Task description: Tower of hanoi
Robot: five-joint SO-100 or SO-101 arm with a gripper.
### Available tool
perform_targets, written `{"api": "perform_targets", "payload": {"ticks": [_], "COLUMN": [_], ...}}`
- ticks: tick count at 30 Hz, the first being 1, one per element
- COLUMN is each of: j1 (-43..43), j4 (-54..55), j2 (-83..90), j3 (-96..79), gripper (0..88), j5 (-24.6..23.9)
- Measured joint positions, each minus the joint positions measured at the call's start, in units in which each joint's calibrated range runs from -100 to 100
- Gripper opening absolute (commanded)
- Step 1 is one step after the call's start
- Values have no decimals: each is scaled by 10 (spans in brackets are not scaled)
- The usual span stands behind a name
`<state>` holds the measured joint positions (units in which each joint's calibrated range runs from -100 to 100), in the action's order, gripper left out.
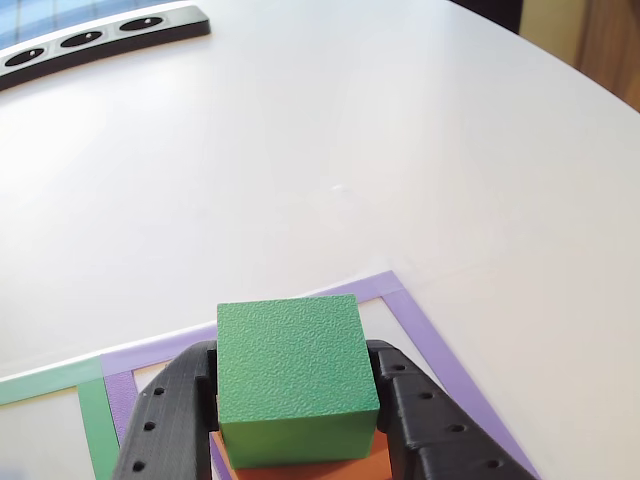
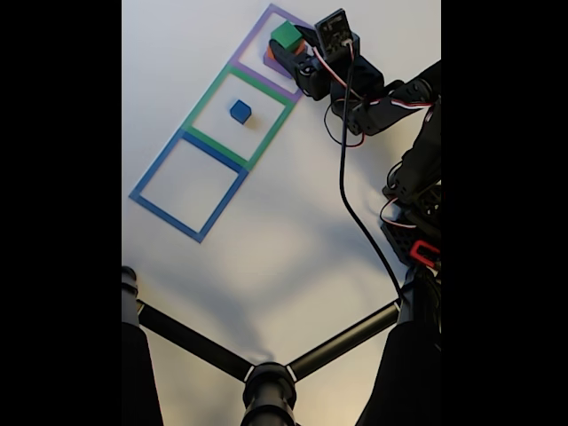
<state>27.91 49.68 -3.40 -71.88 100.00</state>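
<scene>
While the green cube point(image 1: 295, 375) sits on top of the orange block point(image 1: 310, 468) in the other view, the black claw point(image 1: 300, 420) has one finger point(image 1: 165, 420) at the cube's left side and one point(image 1: 430, 420) at its right, both right up against it. Looks like it's pinching the green cube, w/ the fingers touching its flanks. Only a thin strip of orange shows under the green, at the bottom edge of that view.

The stack stands inside the purple tape square point(image 1: 420, 320); its far corner is visible just beyond the cube, and a bit of the green tape square point(image 1: 95, 410) borders it at lower left. The white table point(image 1: 350, 150) stretches away behind, w/ a dark strip w/ oval holes point(image 1: 100, 35) at the top left, well apart from the stack.

In the fixed view, three tape squares run in a diagonal row: purple point(image 2: 266, 18) at top, green point(image 2: 200, 111) in the middle, blue tape square point(image 2: 146, 182) lowest. The green cube point(image 2: 285, 35) is in the purple one, orange block point(image 2: 270, 56) peeking out below it, claw point(image 2: 288, 44) around it. The small blue cube point(image 2: 240, 111) sits alone approx. mid green square, apart from the stack. The arm point(image 2: 373, 93) reaches in from the right, a black cable point(image 2: 351, 204) hanging off it. A black stand w/ spread legs point(image 2: 266, 373) sits at the bottom of that view.
</scene>
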Motion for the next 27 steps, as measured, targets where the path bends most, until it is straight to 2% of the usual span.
{"api": "perform_targets", "payload": {"ticks": [6,12,20,27], "j1": [-11,-22,-30,-30], "j4": [-32,-168,-479,-823], "j2": [39,153,308,351], "j3": [-7,-3,114,353], "gripper": [56,56,57,57], "j5": [0,0,0,0]}}
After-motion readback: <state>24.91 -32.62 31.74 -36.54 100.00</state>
